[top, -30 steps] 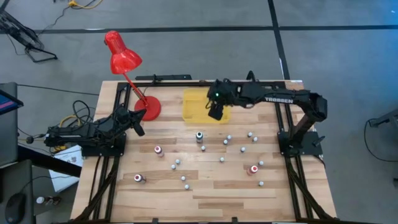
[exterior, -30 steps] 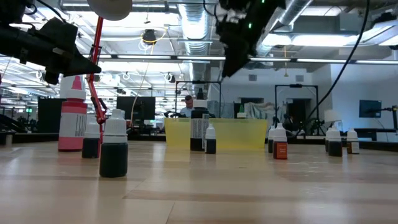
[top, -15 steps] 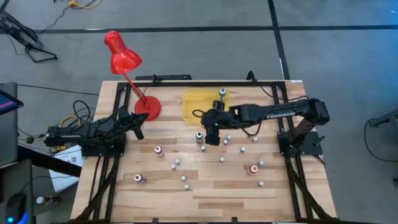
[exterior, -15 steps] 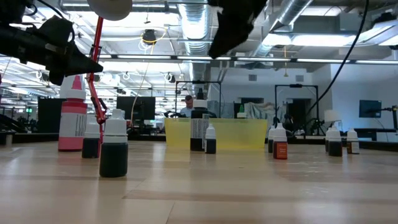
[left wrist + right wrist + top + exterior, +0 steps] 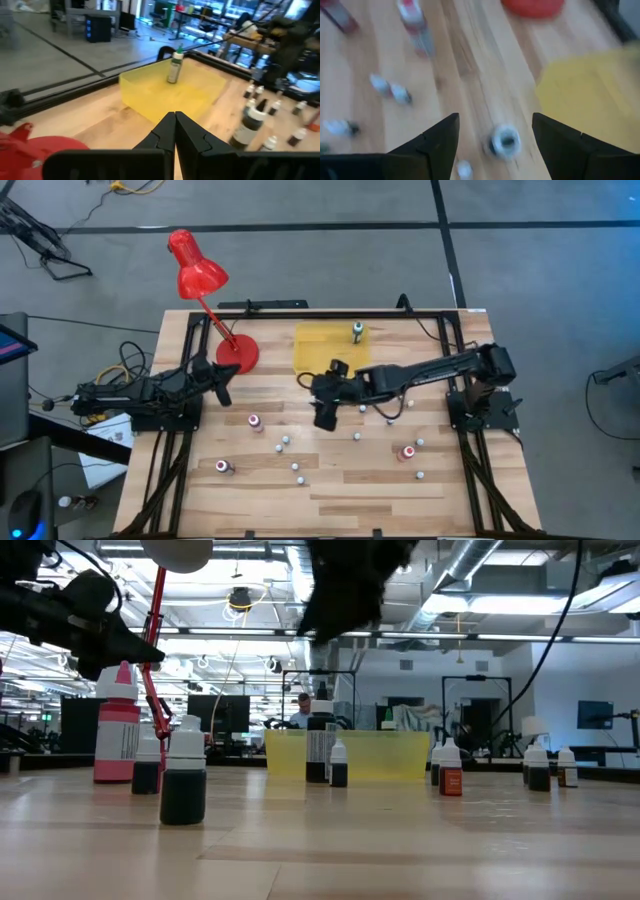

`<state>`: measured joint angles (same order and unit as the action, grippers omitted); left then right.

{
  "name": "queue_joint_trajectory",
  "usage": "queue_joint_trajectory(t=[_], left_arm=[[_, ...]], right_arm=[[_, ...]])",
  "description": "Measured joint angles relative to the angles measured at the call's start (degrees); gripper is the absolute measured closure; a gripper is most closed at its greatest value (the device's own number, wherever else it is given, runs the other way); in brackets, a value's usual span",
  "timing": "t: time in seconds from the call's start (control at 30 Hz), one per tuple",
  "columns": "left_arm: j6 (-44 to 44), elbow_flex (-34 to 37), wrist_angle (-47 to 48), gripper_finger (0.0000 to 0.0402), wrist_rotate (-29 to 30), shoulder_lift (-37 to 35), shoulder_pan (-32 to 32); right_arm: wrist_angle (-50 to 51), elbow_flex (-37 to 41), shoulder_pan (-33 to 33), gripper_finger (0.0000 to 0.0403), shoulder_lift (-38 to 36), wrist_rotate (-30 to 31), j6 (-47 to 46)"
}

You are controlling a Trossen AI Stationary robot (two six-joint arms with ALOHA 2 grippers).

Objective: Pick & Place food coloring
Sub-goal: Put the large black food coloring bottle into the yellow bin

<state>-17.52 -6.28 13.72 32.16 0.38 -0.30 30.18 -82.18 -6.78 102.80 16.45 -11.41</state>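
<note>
The right gripper (image 5: 325, 412) has its jaws spread wide and empty; in the right wrist view a pale-capped bottle (image 5: 504, 140) sits on the wood in the gap between the two fingers (image 5: 427, 142). In the high view this gripper hangs near the centre of the frame, its arm reaching in from the right edge of the table (image 5: 330, 500). The left gripper (image 5: 222, 378) waits at the left of the frame beside the red desk lamp (image 5: 197, 272), its jaws pressed together, as the left wrist view confirms. One green-labelled bottle (image 5: 357, 332) stands upright in the yellow bin (image 5: 315, 348) at the upper centre of the high view. The remaining food coloring (image 5: 294, 467) is scattered over the lower half of the table, mostly as whitish dots, with red-labelled bottles at lower left (image 5: 222, 467), centre left (image 5: 254, 421) and lower right (image 5: 407, 451). In the low view a tall pink bottle (image 5: 117, 725) stands at far left and a dark bottle (image 5: 183, 780) just beside it.
</note>
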Motion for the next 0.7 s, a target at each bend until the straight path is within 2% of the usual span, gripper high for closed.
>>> queue_joint_trajectory(t=[0.27, 0.5, 0.7], left_arm=[[-0.1, 0.0, 0.4, 0.0401, -5.0, -0.1, 0.0], [-0.1, 0.0, 0.9, 0.0401, -6.4, 0.0, 0.0], [-0.1, 0.0, 1.0, 0.0401, -6.4, 0.0, 0.0]], right_arm=[[-2.5, -0.3, 1.8, 0.0163, 2.6, -1.7, -3.8], [-1.8, -0.2, 3.7, 0.0163, 4.3, -2.1, -6.4], [-1.1, -0.3, 5.0, 0.0163, 7.0, -6.9, -6.7]])
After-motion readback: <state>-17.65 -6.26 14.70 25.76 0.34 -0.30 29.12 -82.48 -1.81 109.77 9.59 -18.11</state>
